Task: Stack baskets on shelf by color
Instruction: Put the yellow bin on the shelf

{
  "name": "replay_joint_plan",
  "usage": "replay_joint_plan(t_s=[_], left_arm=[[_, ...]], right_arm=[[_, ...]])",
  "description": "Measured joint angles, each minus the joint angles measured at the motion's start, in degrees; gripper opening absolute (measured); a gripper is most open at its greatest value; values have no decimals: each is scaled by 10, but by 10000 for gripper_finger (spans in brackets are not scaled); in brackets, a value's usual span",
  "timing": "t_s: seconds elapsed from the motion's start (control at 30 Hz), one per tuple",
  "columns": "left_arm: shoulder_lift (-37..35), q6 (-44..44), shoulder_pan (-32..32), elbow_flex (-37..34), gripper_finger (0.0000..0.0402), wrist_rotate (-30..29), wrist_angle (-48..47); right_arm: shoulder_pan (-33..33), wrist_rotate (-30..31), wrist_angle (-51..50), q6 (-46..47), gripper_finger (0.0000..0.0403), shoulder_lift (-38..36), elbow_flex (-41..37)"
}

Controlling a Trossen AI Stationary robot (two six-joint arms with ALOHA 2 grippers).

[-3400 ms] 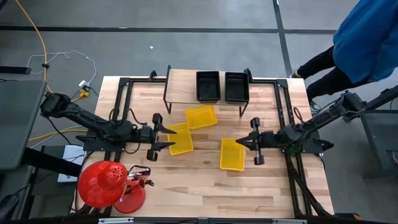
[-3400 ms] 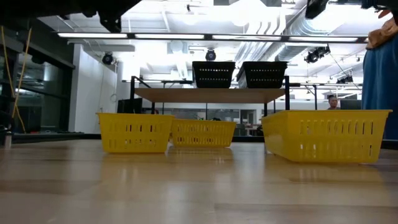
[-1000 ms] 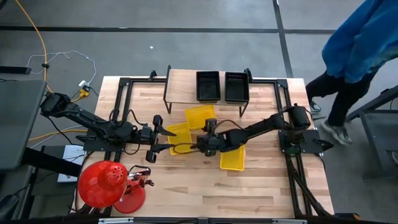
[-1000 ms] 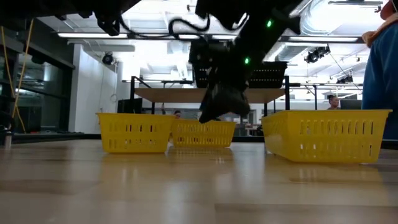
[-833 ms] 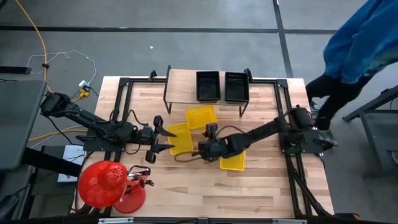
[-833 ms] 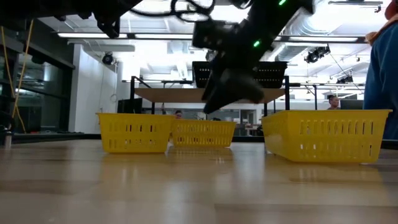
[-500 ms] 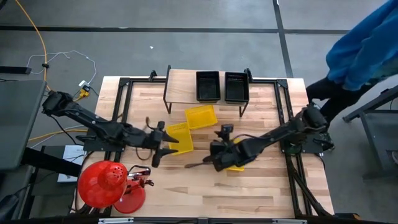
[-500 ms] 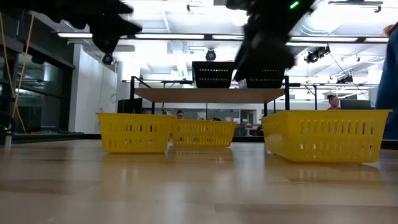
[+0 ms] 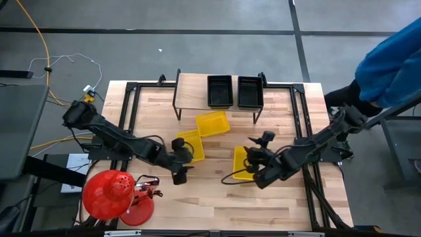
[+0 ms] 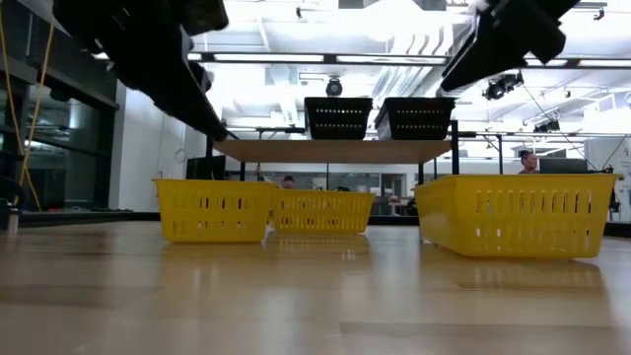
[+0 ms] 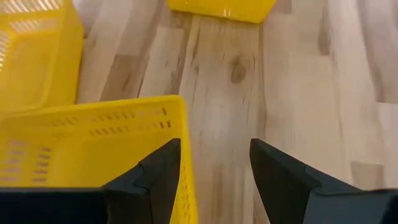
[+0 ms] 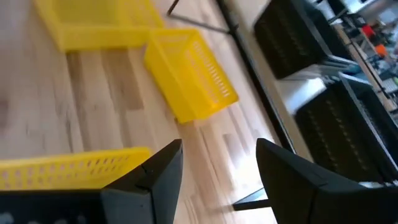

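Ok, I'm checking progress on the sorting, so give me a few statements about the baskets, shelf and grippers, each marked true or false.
1. Two black baskets sit on the shelf. True.
2. A yellow basket is already on the shelf. False: all three yellow baskets lie on the table.
3. The left gripper is open beside a yellow basket. True.
4. The right gripper carries a black basket. False: it is open and empty, over a yellow basket.
5. The yellow baskets are stacked. False: they lie separately.
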Motion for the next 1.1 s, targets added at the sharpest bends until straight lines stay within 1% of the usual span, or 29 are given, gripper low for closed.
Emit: replay_joint_plan(t_s=[0.07, 0.17, 0.27, 0.33, 0.43, 0.63, 0.97, 1.1], left_arm=[[26, 0, 1, 18, 181, 0, -11], [57, 0, 1, 41, 181, 0, -32], [78, 0, 1, 52, 181, -8, -55], [90, 0, 4, 55, 181, -16, -53], [95, -7, 14, 55, 181, -20, -55], [96, -46, 33, 55, 181, -6, -93], [96, -86, 34, 55, 181, 12, -120], [109, -90, 33, 54, 181, 13, -132]], right_arm=[[8, 20, 18, 20, 192, -20, -19], [11, 42, 56, 25, 192, -39, -43], [9, 50, 83, 24, 192, -41, -55], [7, 52, 87, 11, 192, -40, -59], [1, 51, 98, 2, 192, -39, -62], [0, 49, 105, -1, 192, -40, -62], [0, 43, 122, -11, 192, -40, -62], [0, 43, 122, -11, 192, -40, -62]])
